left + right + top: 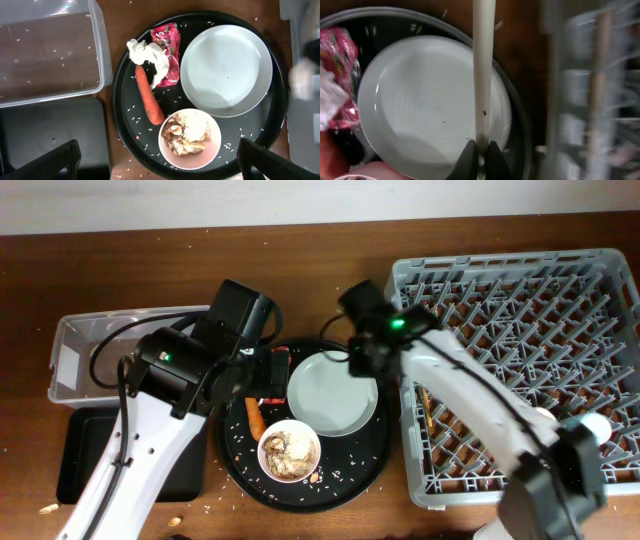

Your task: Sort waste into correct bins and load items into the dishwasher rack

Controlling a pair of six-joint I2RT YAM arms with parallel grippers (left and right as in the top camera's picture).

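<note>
The pale grey-green plate (335,395) lies on the round black tray (372,460) next to a white bowl (290,450) holding rice and brownish scraps. My right gripper (481,150) is shut on a pale wooden chopstick (484,65) held over the plate (425,100); in the overhead view it is at the plate's far edge (362,358). My left gripper (160,160) is open and empty above the tray. The left wrist view shows the carrot (149,95), the white tissue (147,55) and the red wrapper (167,42) beside the plate (226,70).
The grey dishwasher rack (520,330) stands at the right, with a white cup (597,425) and a brown stick (425,415) in it. The clear tub (90,340) and the black rectangular tray (85,450) lie at the left. Rice grains are scattered over tray and table.
</note>
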